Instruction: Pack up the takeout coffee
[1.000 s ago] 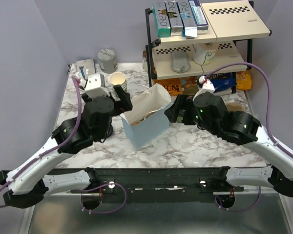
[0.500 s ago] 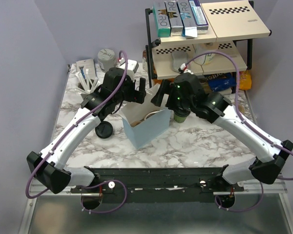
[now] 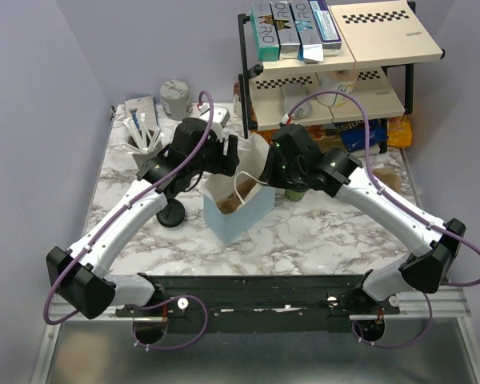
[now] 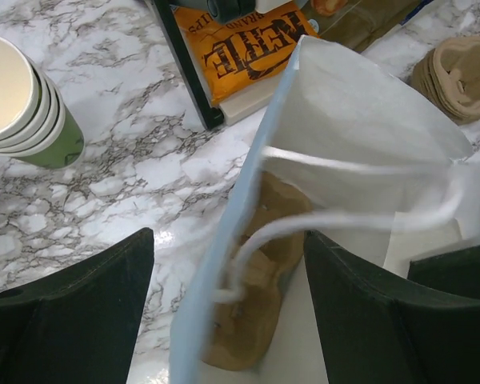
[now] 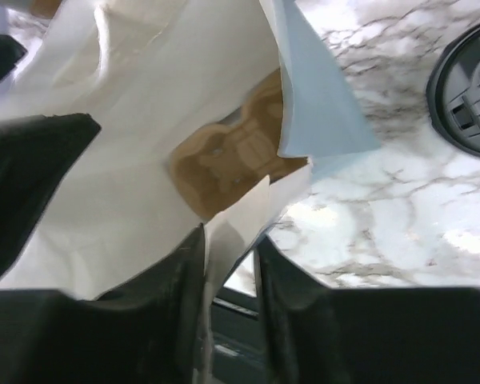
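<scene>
The marble bench (image 3: 328,232) carries a two-shelf rack (image 3: 392,44) at its back right, with boxes standing on the top shelf. Both arms reach in from the near edge and meet over a light blue paper bag (image 3: 244,218), which stands open near the middle of the bench with its white lining and white cord handles showing.

The left claw (image 4: 228,240) is spread wide. It hangs over the left side of the bag's mouth, with one finger outside the blue wall and the other over the white inside, and neither pad presses the paper. The right claw (image 5: 228,240) is narrow and sits at the bag's right rim. A flap of the white rim lies in the slim gap between its fingers, but I cannot tell whether they are clamped on it.

A brown cardboard piece (image 4: 256,264) lies at the bottom of the bag.

The takeout coffee (image 3: 295,193) is outside the bag. It stands on the bench just right of it, mostly hidden under the right arm, so only a bit of its green side shows.

A stack of lidless cups (image 4: 28,104) stands to the left of the bag, and an orange snack pack (image 4: 248,48) lies under the rack. A loose black lid (image 3: 172,214) lies flat on the bench near the bag's left.
</scene>
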`<state>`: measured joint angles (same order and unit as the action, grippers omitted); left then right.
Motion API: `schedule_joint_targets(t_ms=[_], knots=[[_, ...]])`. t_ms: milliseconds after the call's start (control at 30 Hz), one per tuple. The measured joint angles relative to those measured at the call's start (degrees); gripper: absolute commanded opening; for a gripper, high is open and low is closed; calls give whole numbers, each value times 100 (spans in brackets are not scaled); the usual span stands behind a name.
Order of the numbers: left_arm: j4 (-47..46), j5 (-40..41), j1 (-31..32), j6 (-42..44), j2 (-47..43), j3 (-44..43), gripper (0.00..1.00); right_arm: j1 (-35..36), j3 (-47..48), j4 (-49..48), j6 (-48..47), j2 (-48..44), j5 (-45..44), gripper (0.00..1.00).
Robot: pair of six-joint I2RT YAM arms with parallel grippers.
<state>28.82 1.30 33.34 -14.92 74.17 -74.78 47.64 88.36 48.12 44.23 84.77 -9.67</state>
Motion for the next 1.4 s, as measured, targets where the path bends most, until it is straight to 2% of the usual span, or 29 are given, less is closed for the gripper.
schedule_joint_targets(t_ms=[33, 133, 333, 467, 733, 867, 1100, 1233, 1400], knots=[[0, 0, 0, -22, 0, 0, 86, 0, 33, 70, -39, 0, -44, 17], [-33, 9, 0, -131, -61, 61, 99, -2, 190, 190, -361, 7, -151, 1], [39, 157, 0, -654, -916, 485, 99, 2, 715, 101, -1805, 11, 63, 1], [66, 275, 0, -1106, -1919, 643, 99, 94, 1104, 90, -3119, 13, 195, 1], [70, 398, 0, -1698, -3689, 708, 99, 863, 2065, 157, -5401, 350, 190, 1], [267, 758, 0, -1888, -3901, 684, 99, 1445, 1958, 166, -5980, 566, 74, 1], [1176, 1432, -15, -2199, -3904, 745, 99, 2618, 1311, 195, -6330, 1158, -1027, 1], [1471, 1596, -24, -2363, -4009, 833, 99, 2924, 1178, 192, -6339, 1224, -1379, 1], [1611, 1648, -24, -2472, -4094, 848, 99, 3073, 1126, -7, -6341, 861, -1563, 1]])
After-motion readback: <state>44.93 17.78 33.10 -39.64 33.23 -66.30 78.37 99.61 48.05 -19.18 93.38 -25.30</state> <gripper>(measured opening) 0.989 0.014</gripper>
